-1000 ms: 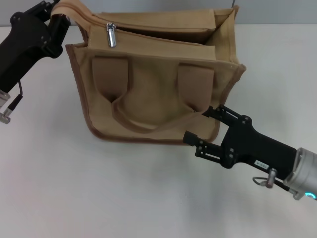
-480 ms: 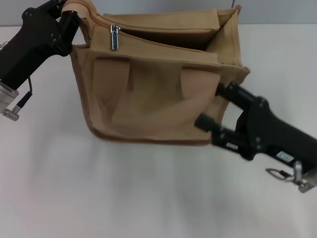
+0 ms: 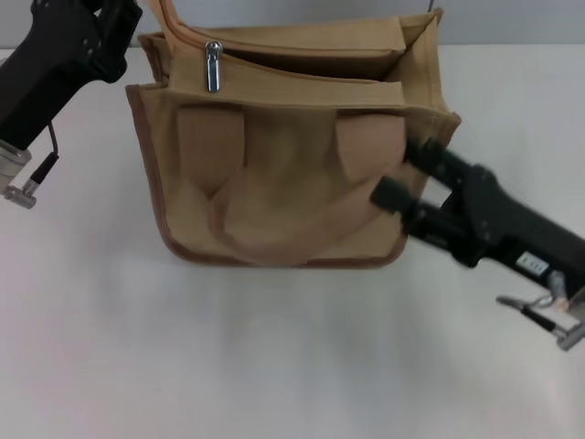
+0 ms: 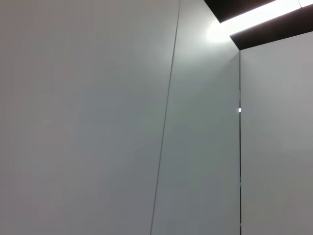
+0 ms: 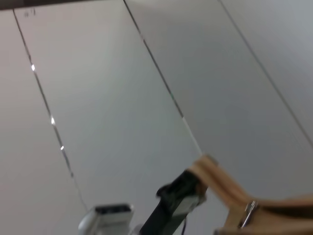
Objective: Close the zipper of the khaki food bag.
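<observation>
Black and two-fingered, the right gripper (image 3: pixel 407 178) reaches in from the right side of the head view with its fingers spread apart, the upper finger (image 3: pixel 430 154) touching the right front edge of the boxy khaki canvas food bag (image 3: pixel 283 155) with darker brown piping. The bag stands upright on the white table (image 3: pixel 274 357), a wide fabric strap handle hanging down over the front panel. Along its top runs the tan-taped zipper (image 3: pixel 274 78), not yet closed, with the mouth gaping toward the right; the small shiny silver slider and pull tab (image 3: pixel 213 66) sits near the bag's left end. At the bag's upper left corner, the black left gripper (image 3: pixel 137 14) holds a tan tab of the bag's fabric (image 3: pixel 163 11) between its fingers.
</observation>
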